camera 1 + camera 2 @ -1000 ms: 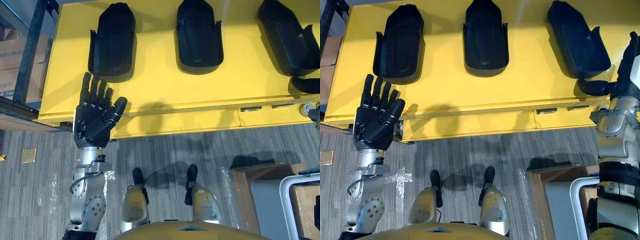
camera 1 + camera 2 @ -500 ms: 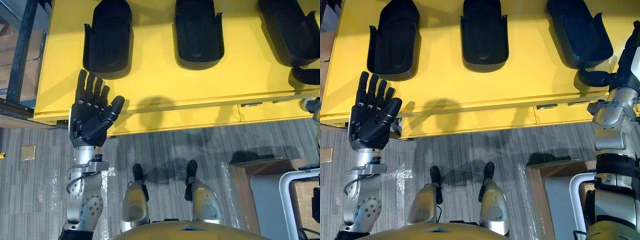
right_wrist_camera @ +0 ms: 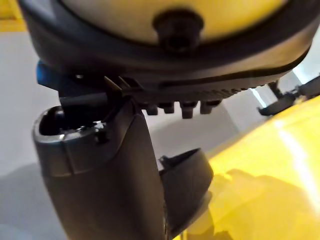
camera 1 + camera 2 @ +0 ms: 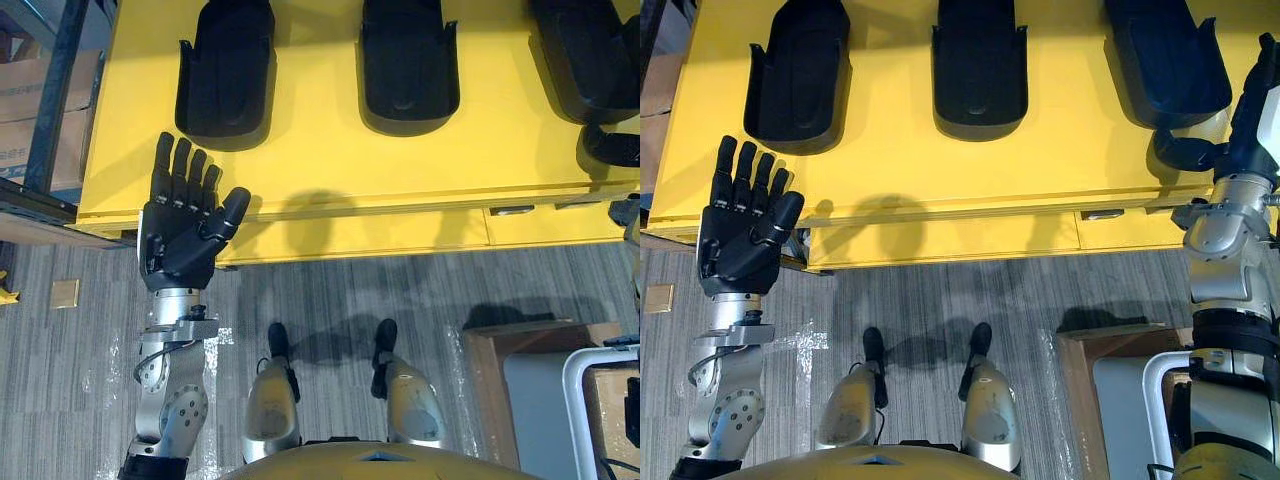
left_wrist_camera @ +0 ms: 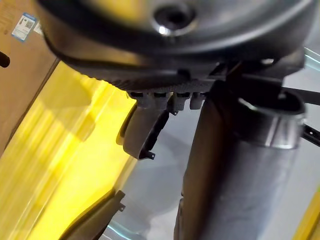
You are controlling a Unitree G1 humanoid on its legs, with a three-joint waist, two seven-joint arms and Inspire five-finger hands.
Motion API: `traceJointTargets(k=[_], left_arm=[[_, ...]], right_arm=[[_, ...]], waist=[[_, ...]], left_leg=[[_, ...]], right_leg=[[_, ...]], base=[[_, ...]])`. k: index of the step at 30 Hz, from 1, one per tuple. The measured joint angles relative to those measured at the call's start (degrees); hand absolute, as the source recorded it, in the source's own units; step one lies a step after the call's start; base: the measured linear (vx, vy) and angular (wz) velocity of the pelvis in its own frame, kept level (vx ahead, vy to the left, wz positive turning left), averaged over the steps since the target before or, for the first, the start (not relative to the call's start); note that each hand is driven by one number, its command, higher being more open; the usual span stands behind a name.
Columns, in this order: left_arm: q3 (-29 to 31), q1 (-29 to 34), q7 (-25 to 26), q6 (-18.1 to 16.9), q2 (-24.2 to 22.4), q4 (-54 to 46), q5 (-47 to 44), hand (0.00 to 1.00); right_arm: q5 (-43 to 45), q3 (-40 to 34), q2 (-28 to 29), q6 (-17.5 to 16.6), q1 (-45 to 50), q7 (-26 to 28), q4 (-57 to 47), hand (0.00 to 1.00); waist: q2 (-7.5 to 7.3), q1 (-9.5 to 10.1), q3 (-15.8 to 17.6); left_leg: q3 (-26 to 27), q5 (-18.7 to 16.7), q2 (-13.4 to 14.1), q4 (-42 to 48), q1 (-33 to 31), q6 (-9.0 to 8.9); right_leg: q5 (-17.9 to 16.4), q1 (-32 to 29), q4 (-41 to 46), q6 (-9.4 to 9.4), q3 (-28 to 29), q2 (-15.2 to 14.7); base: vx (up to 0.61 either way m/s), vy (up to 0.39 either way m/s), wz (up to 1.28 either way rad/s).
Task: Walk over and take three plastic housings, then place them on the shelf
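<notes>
The left robot hand is held palm up with its fingers straight and spread and its thumb angled out to the side; it holds nothing. It shows over the front edge of a bright yellow table, near the table's left corner. Its fingertips point towards the left black plastic housing, a long moulded shell with one rounded end, and stop short of it without touching.

The right robot hand comes in at the table's right end, seen edge-on. It is open. Its thumb reaches out along the tabletop, just beside the near end of the right black plastic housing; contact cannot be made out.

All three housings lie on the table in a row, well apart from one another, hollow side up. The middle black plastic housing lies straight between the other two, and the right one lies slightly askew.

The table's front face carries small metal drawer handles. Left of the table stand a dark metal shelf frame and brown cardboard boxes. The floor is grey striped carpet, with a brown wooden box at the lower right.
</notes>
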Motion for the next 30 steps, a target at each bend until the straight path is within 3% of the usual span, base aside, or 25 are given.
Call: traceJointTargets(k=[4, 7, 13, 17, 22, 28, 30], left_arm=[[0.03, 1.55, -0.39, 0.0, -1.53, -2.07, 0.04, 1.0], [0.15, 1.92, -0.4, 0.07, -1.96, -2.36, 0.17, 1.0], [1.07, 3.6, -1.31, 1.6, -2.1, -2.35, 0.18, 1.0], [2.02, 4.55, -2.29, 3.5, -2.42, -2.32, 0.26, 1.0], [1.92, 4.41, -2.5, 4.24, -2.44, -2.32, 0.57, 1.0], [1.9, 4.37, -2.2, 4.24, -2.37, -2.19, 1.07, 1.0], [1.9, 3.73, -2.1, 4.23, -1.69, -1.41, 2.31, 1.0]], right_arm=[[0.01, -3.85, 2.61, -4.97, 8.16, -0.21, -10.26, 1.0], [2.37, -9.17, 8.22, -10.02, 11.43, -0.61, -16.16, 1.0], [6.87, -15.5, 13.69, -11.99, 16.68, 0.61, -17.14, 1.0], [17.6, -19.1, 14.71, -9.37, 19.19, 4.78, -16.76, 1.0], [29.16, -19.63, 14.78, -2.84, 17.06, 8.09, -9.97, 1.0], [37.84, -18.98, 14.75, -0.82, 11.74, 12.92, 1.8, 1.0], [42.46, -16.8, 13.16, -0.86, 8.29, 17.19, 7.08, 1.0]], waist=[[0.0, 0.27, -0.01], [-0.11, 0.08, -0.13], [-1.48, -0.69, -3.35], [-1.83, -1.24, -5.5], [-1.65, -1.19, -6.47], [-0.56, -0.99, -7.11], [-0.29, -1.04, -7.27]], left_leg=[[0.3, 0.15, -0.03, -1.11, 2.08, -0.11], [0.66, -0.08, 0.01, -1.65, 3.66, -0.2], [1.95, -0.8, 0.28, -1.61, 5.83, -0.4], [2.52, -1.47, 0.33, -1.27, 6.84, -0.45], [2.6, -1.76, 0.92, -0.51, 6.64, -0.56], [2.42, -1.5, 1.01, -0.49, 6.28, -0.68], [1.79, -1.44, 0.94, -0.19, 5.04, -0.58]], right_leg=[[-0.37, 1.49, -0.02, 0.14, 0.06, 0.0], [-0.62, 2.85, -0.13, 0.36, 0.18, 0.03], [-0.59, 4.89, -1.23, 0.43, 1.12, 0.43], [-0.59, 5.89, -1.57, 0.52, 1.65, 0.47], [-0.49, 6.02, -1.89, 0.59, 1.77, 0.97], [-0.16, 5.88, -2.28, 0.67, 1.57, 1.13], [-0.07, 5.11, -2.27, 0.62, 1.11, 1.08]], base=[[0.0, 0.004, -0.01], [0.0, 0.012, -0.03], [0.02, 0.014, -0.09], [0.02, 0.016, -0.09], [-0.04, -0.008, -0.04], [-0.01, -0.002, 0.01], [0.01, 0.01, 0.12]])
